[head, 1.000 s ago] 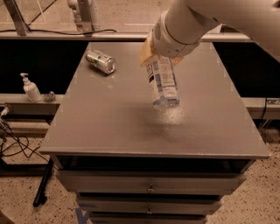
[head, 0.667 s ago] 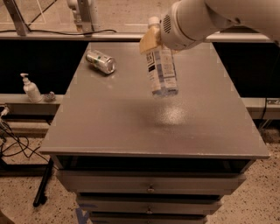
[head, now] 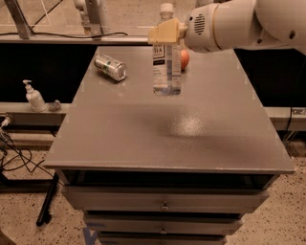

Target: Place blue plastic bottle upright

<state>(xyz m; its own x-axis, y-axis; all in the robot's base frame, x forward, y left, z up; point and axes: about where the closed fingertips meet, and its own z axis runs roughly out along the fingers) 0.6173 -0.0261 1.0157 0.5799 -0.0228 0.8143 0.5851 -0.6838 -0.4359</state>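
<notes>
Grey, speckled table top (head: 119, 143) fills the one camera view, with drawer fronts (head: 162, 206) below its near edge.

On the far left part of the top we note a silver-green drink can (head: 110, 67) lying on its side. An orange-red apple (head: 184, 59) sits far of centre, partly hidden behind the bottle and just to its right. Off the table, on a low ledge to the left, stands a small white pump dispenser (head: 34, 96), and dark cables (head: 9, 143) trail on the floor below it. The near and middle parts of the top carry only a dim shadow (head: 186, 125).

The white arm (head: 239, 24) reaches in from the upper right. Its gripper (head: 166, 32), with tan fingers, is at the far centre of the scene, above the table, and is clamped on the shoulder of the blue plastic bottle (head: 167, 72), just under the neck.

We find the bottle hanging in the air over the far-centre area of the top; its base appears clear of the surface, with the shadow lying apart from it, nearer and to the right. Its long axis runs vertically, white cap (head: 166, 7) uppermost and base pointing down at the table. The white-and-blue label (head: 165, 52) faces the camera. Can and bottle are well apart.
</notes>
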